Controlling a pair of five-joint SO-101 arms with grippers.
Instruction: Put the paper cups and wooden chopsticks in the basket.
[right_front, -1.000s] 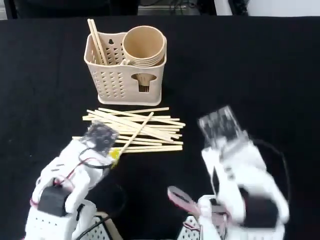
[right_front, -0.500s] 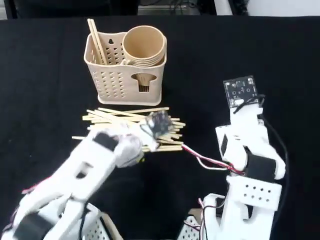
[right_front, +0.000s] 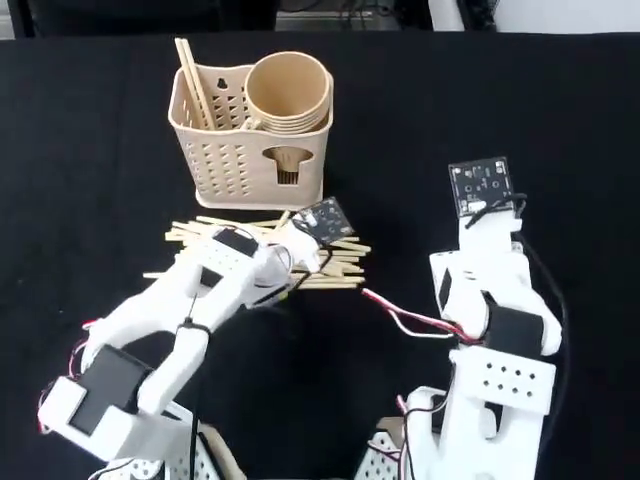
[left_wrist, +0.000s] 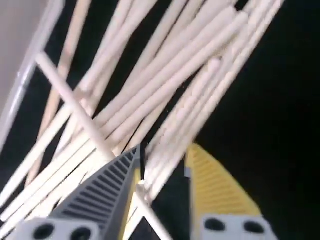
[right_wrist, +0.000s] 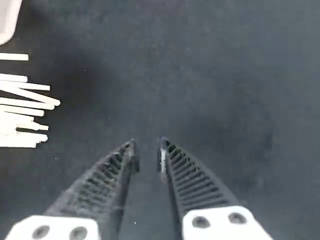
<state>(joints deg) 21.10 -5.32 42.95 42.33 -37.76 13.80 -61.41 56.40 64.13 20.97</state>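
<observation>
**Left pincer down on the chopstick pile**

In the high view, the left arm is stretched out to the chopstick pile. The pile is spread flat on the black surface, just in front of the basket. The paper cups are stacked inside the basket. A few standing chopsticks are leaned against the wall in its other part. So the cups look done, and most of the sticks are not yet put away. The right arm is parked off to the side, well apart from the pile. This is likely so the two arms are not bumped together.

In the left wrist view, the left pincer is seen with its jaws apart, right down on the sticks. Some sticks are caught between the grey jaw and the yellow jaw. One loose stick is laid across the others. Nothing is squeezed yet. It is judged that too many sticks could be grabbed at once.

In the right wrist view, the right pincer is held over bare surface. Its jaws are only a little apart, and nothing is held between them. Some stick ends are seen off to one side.
</observation>
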